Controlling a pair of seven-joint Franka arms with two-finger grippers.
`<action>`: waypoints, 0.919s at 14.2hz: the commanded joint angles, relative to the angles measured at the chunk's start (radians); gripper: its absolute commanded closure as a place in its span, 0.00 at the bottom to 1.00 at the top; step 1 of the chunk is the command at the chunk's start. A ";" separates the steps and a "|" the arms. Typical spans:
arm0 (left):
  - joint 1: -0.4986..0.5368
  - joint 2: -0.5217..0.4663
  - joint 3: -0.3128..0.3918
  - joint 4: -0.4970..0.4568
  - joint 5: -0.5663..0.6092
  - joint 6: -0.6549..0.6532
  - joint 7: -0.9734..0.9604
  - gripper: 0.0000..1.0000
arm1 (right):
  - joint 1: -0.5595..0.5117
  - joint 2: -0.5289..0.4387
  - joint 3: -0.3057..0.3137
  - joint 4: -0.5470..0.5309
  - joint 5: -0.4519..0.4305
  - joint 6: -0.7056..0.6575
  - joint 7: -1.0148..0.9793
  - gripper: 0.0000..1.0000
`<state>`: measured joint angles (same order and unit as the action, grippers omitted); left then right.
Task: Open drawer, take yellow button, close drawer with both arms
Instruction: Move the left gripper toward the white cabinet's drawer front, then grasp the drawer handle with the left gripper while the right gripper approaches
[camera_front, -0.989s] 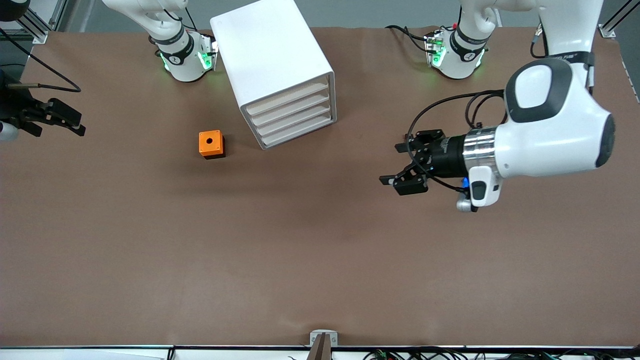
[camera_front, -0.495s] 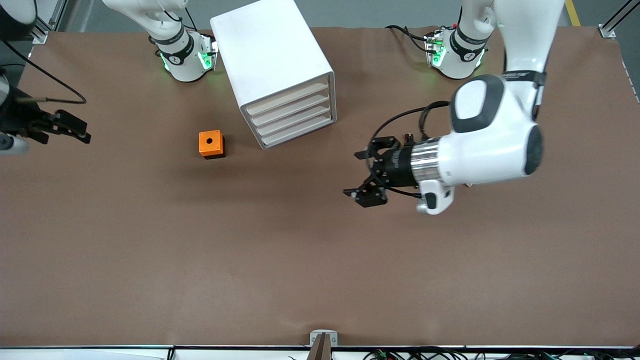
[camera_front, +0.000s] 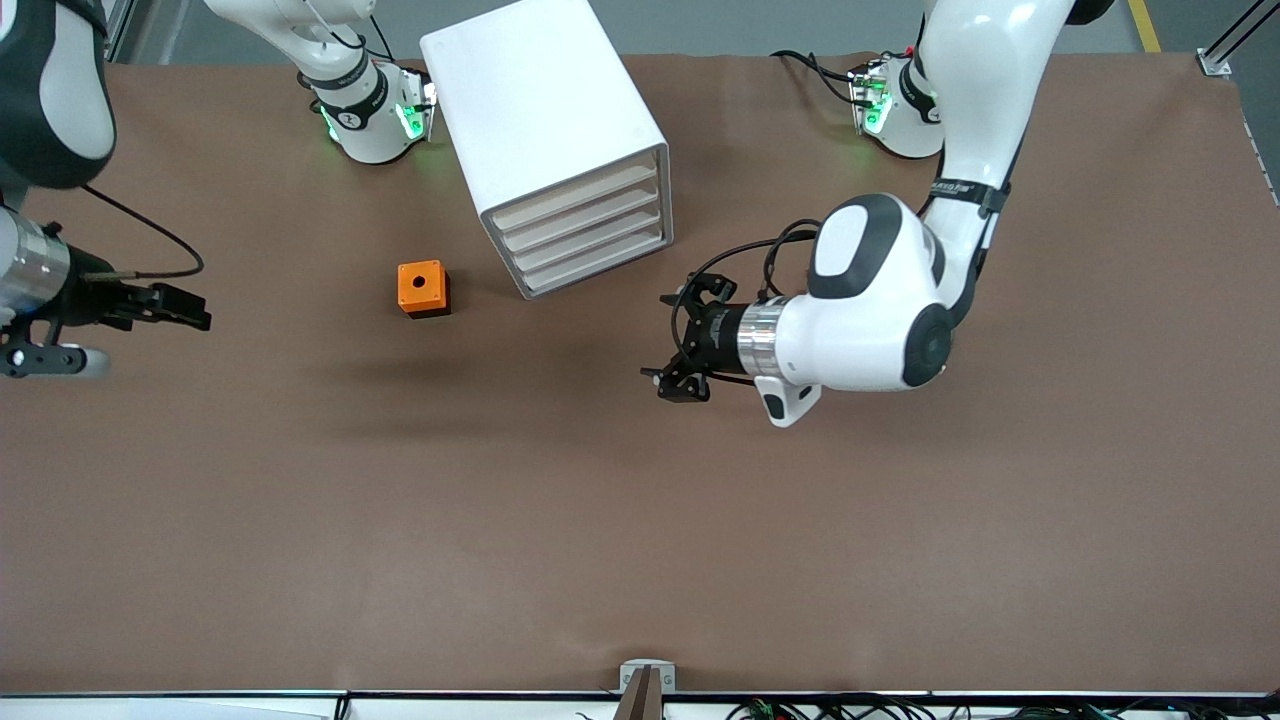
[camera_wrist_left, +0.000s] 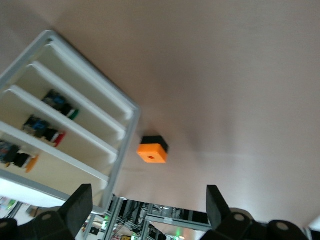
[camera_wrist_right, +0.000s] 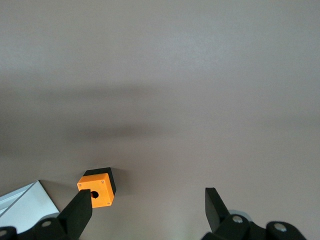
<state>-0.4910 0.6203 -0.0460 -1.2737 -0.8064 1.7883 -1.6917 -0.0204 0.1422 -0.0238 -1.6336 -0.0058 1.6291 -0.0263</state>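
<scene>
Looking at the table, I see a white cabinet (camera_front: 560, 140) with four drawers stacked in it, standing between the two arm bases with its drawer fronts angled toward the left arm's end. All four drawers sit pushed in. The left wrist view shows into the drawers, where a few small parts lie. One of them is the button (camera_wrist_left: 20, 156), with a bit of orange at one end. It is inside the cabinet, though I cannot say for sure which drawer it is in.

The left gripper (camera_front: 660, 338) hovers over bare table just in front of the drawer fronts, pointing along the table toward the right arm's end. Its jaws are spread wide and hold nothing.

An orange box (camera_front: 423, 288) with a black hole in its top sits on the table beside the cabinet, toward the right arm's end and a little nearer the front camera.

The right gripper (camera_front: 195, 308) hangs over the table at the right arm's end, well apart from the orange box, its jaws also wide and empty
</scene>
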 joint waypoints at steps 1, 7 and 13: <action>-0.012 0.035 0.002 0.034 -0.011 -0.096 -0.101 0.00 | 0.005 0.014 0.010 0.031 -0.029 -0.023 0.017 0.00; 0.000 0.174 -0.002 0.034 -0.114 -0.394 -0.397 0.01 | 0.148 0.007 0.013 0.018 0.118 -0.060 0.570 0.00; 0.008 0.275 0.000 0.028 -0.310 -0.559 -0.635 0.02 | 0.272 0.007 0.012 0.012 0.184 -0.006 0.893 0.00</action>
<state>-0.4860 0.8571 -0.0458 -1.2703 -1.0572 1.2751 -2.2428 0.1975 0.1528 -0.0035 -1.6226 0.1595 1.6056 0.7839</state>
